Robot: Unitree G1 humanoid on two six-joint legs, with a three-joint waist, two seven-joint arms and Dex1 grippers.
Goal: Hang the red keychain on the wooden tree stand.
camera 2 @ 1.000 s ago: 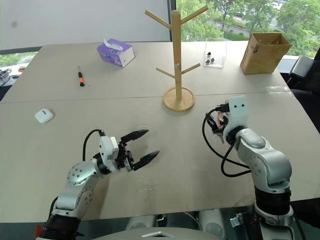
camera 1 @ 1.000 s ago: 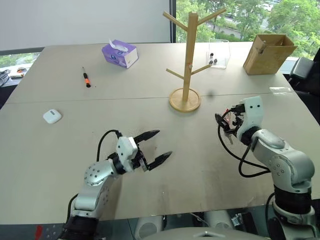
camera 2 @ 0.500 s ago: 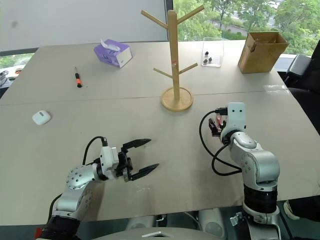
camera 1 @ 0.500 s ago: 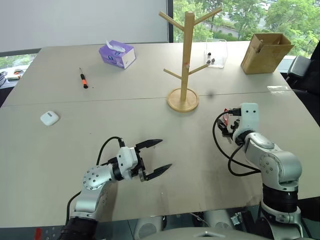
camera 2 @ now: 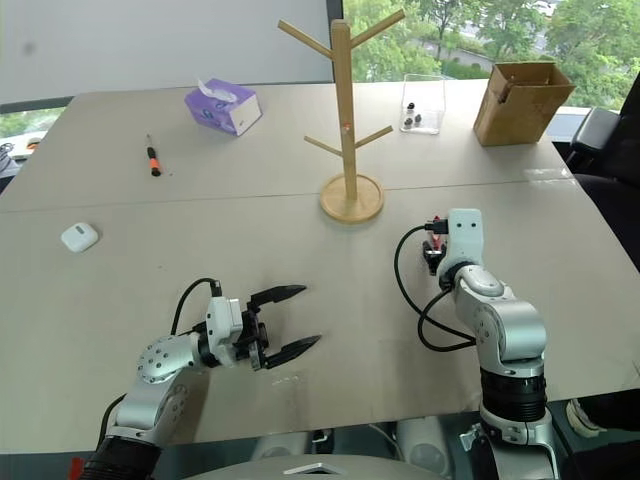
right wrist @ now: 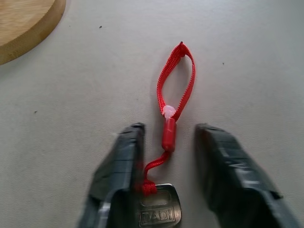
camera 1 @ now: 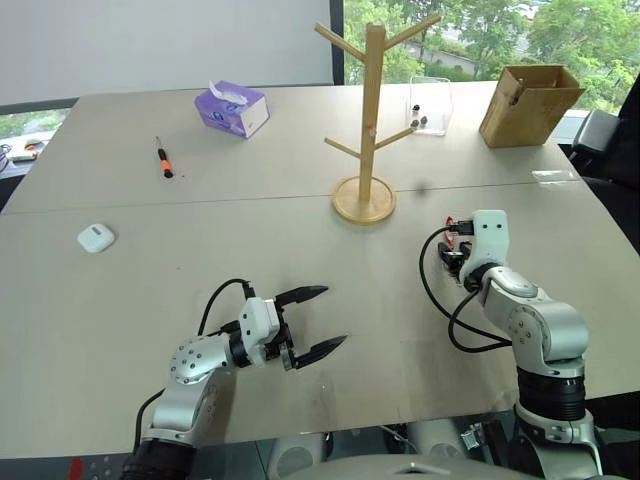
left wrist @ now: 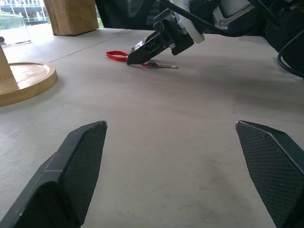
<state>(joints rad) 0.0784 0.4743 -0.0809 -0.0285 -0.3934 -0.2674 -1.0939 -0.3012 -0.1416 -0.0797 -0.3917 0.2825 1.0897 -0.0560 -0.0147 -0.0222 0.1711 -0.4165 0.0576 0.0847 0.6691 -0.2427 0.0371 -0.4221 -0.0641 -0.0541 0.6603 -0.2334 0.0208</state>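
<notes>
Red keychain (right wrist: 174,107) lies flat on the table (camera 1: 150,260), right of and nearer than the wooden tree stand (camera 1: 368,120). Right gripper (right wrist: 166,137) is down at the table, fingers partly closed either side of the strap, key between them, not yet clamped. Left gripper (camera 1: 318,320) hovers near left, wide open, empty.

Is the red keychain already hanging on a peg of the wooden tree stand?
No, the red keychain lies flat on the table, between the fingers of the right claw, apart from the wooden tree stand.

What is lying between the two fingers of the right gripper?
In the right wrist view, the red keychain lies on the table between the right gripper fingers, its silver key nearest the wrist.
</notes>
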